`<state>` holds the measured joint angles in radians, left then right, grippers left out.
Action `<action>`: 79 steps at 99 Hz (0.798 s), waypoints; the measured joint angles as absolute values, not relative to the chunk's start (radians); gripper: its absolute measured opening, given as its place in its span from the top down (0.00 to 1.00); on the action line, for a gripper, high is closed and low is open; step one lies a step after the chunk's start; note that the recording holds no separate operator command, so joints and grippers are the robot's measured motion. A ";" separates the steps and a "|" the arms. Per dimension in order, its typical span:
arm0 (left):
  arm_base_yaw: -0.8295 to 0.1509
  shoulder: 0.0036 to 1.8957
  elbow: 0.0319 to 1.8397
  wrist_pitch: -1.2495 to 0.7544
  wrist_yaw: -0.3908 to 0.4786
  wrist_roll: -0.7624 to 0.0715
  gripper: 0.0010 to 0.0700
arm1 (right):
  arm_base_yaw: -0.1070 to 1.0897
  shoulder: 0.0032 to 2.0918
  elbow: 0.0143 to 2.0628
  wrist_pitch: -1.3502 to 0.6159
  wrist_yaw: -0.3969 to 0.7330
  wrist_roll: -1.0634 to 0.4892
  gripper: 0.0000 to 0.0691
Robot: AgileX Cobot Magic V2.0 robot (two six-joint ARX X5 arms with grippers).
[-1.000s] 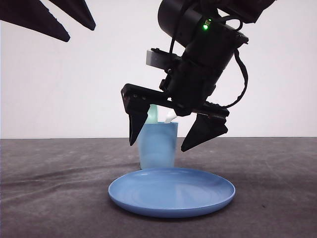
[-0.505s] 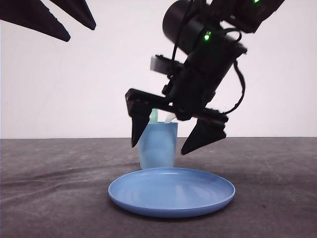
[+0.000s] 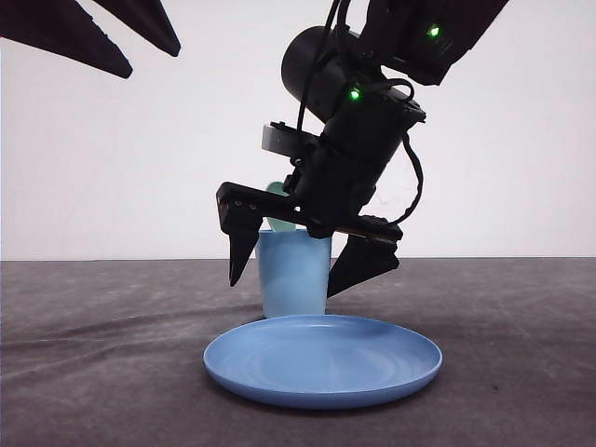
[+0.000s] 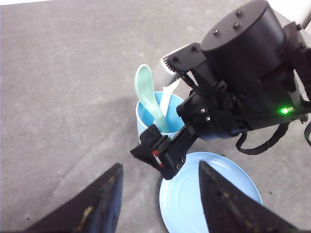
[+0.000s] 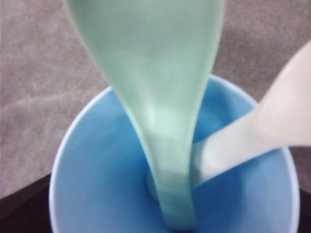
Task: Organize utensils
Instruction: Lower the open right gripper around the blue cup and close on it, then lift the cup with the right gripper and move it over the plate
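The mint-green spoon (image 4: 151, 103) and the white fork (image 4: 167, 97) stand handle-down in the light blue cup (image 4: 144, 122), leaning on its rim. The right wrist view looks straight down on the spoon (image 5: 160, 111), the fork (image 5: 257, 131) and the cup (image 5: 92, 184). My right gripper (image 3: 285, 283) is open, its fingers (image 3: 241, 251) hanging either side of the cup (image 3: 293, 279) without touching either utensil. The spoon's bowl (image 3: 277, 190) peeks out behind it. My left gripper (image 4: 160, 204) is open and empty, held high at the upper left (image 3: 112, 37).
A round blue plate (image 3: 322, 365) lies empty in front of the cup, close to the table's front. It also lies below the left fingers (image 4: 214, 199). The dark grey table (image 3: 102, 354) stretches to both sides, with a white wall behind.
My right gripper has shifted left and dropped lower, so its fingers now straddle the cup. The fork is now hidden behind it in the front view. The left gripper has not moved.
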<state>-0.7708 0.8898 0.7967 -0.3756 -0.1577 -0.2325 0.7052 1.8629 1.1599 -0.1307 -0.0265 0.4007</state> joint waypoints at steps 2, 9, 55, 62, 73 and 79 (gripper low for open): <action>-0.771 0.890 0.797 -0.376 -0.158 -0.233 0.59 | 0.705 1.863 1.161 -0.131 -0.026 0.401 0.11; -0.771 0.890 0.797 -0.376 -0.158 -0.233 0.59 | 0.705 1.863 1.161 -0.132 -0.026 0.400 0.24; -0.771 0.890 0.797 -0.377 -0.158 -0.233 0.59 | 0.707 1.765 1.167 -0.235 0.029 0.332 0.40; -0.771 0.890 0.797 -0.377 -0.158 -0.233 0.59 | 0.707 1.686 1.167 -0.264 0.030 0.311 0.40; -0.771 0.890 0.797 -0.377 -0.158 -0.233 0.59 | 0.713 1.554 1.167 -0.336 0.030 0.275 0.40; -0.771 0.890 0.797 -0.377 -0.158 -0.233 0.59 | 0.720 1.489 1.167 -0.387 0.031 0.257 0.40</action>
<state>-0.7708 0.8898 0.7967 -0.3771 -0.1577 -0.2325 0.7197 1.4891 1.1671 -0.3874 0.0311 0.2569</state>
